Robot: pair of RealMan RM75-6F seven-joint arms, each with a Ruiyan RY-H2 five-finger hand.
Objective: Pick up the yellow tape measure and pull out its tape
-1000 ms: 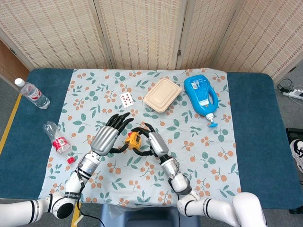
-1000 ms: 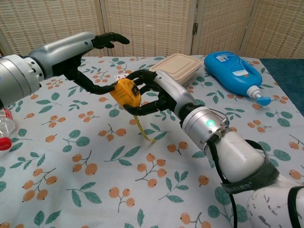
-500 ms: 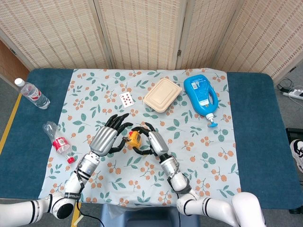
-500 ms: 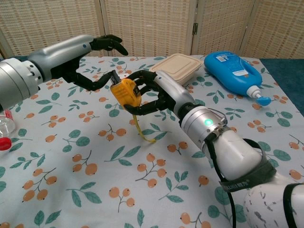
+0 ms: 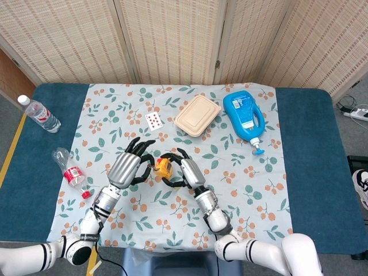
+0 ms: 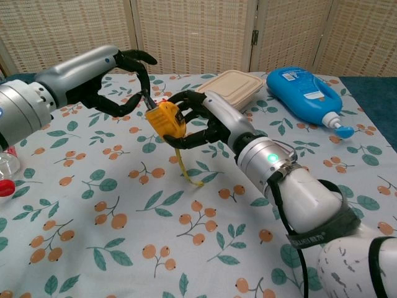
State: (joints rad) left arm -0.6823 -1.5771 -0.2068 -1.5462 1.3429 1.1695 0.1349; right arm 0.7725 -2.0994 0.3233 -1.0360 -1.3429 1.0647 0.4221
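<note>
At frame centre, the yellow tape measure (image 6: 164, 118) is held above the tablecloth (image 6: 93, 205), wrapped by right hand (image 6: 201, 118) fingers; its tape tip is pinched by the curled left hand (image 6: 121, 84).

You have a yellow tape measure (image 6: 165, 119) with a yellow strap, near a tan lidded box (image 5: 197, 115). Beside that box lie a bright blue pump bottle (image 5: 244, 116) and a white playing card with red pips (image 5: 153, 120), probably diamonds. The cloth (image 5: 253, 190) under the box is pale blue with orange berries and green leaves, over a dark blue table (image 5: 307, 167).
</note>
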